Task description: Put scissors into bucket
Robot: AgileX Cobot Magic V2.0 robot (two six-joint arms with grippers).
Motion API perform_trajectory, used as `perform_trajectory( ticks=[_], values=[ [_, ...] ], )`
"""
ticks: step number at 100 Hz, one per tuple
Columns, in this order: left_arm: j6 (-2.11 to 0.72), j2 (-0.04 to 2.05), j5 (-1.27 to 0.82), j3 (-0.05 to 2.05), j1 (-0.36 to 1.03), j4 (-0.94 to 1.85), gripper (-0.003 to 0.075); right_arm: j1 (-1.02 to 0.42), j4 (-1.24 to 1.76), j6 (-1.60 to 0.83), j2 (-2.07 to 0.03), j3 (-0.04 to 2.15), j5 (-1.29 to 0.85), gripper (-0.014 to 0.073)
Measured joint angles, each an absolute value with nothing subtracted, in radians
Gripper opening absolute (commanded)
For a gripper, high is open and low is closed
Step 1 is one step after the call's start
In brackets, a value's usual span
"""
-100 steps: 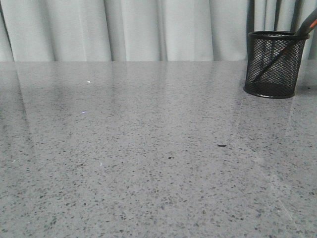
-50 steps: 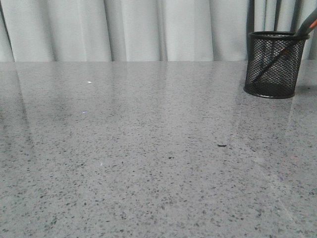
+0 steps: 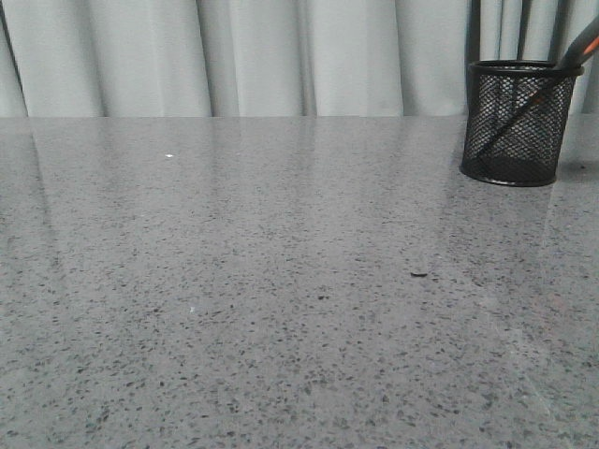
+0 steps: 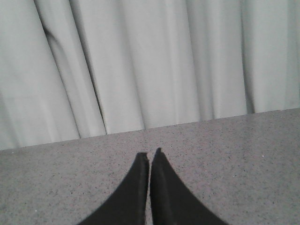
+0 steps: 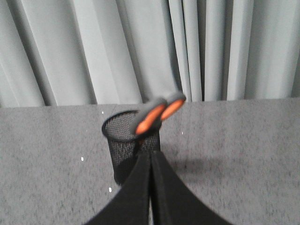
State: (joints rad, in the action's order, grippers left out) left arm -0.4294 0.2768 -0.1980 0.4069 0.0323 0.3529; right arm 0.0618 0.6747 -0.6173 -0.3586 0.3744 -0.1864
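Observation:
The black wire-mesh bucket [image 3: 517, 122] stands upright at the far right of the grey table. The scissors [image 3: 524, 103] sit inside it, blades down and slanting, with the grey and orange handles [image 3: 582, 44] leaning over the rim to the right. In the right wrist view the bucket [image 5: 124, 140] is just beyond my right gripper [image 5: 150, 153], with the scissors' handles [image 5: 157, 115] sticking out above the rim. The right gripper is shut and empty, a little short of the bucket. My left gripper [image 4: 150, 154] is shut and empty over bare table. Neither arm shows in the front view.
The speckled grey table [image 3: 281, 299] runs to a far edge with pale curtains [image 3: 281, 56] behind. A small dark speck [image 3: 418, 275] lies right of centre.
The bucket and scissors stand as before. A faint shadow on the table at the right has faded.

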Motion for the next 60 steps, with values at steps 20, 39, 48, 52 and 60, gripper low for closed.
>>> perform_trajectory(
  ticks=[20, 39, 48, 52, 60],
  values=[
    [-0.429, 0.133, -0.187, 0.314, 0.032, 0.357, -0.0020, 0.062, 0.678, -0.620, -0.232, 0.271, -0.176, -0.0069],
    [-0.429, 0.120, -0.179, 0.309, 0.032, 0.359, -0.0020, 0.062, 0.679, -0.620, -0.223, 0.267, -0.168, -0.0069],
    [-0.429, 0.120, -0.179, 0.309, 0.032, 0.359, -0.0020, 0.062, 0.679, -0.620, -0.223, 0.267, -0.168, -0.0069],
    [-0.429, 0.120, -0.179, 0.309, 0.032, 0.359, -0.0020, 0.062, 0.679, -0.620, -0.223, 0.267, -0.168, -0.0069],
    [-0.429, 0.120, -0.179, 0.309, 0.032, 0.359, -0.0020, 0.062, 0.679, -0.620, -0.223, 0.267, -0.168, -0.0069]
  ],
)
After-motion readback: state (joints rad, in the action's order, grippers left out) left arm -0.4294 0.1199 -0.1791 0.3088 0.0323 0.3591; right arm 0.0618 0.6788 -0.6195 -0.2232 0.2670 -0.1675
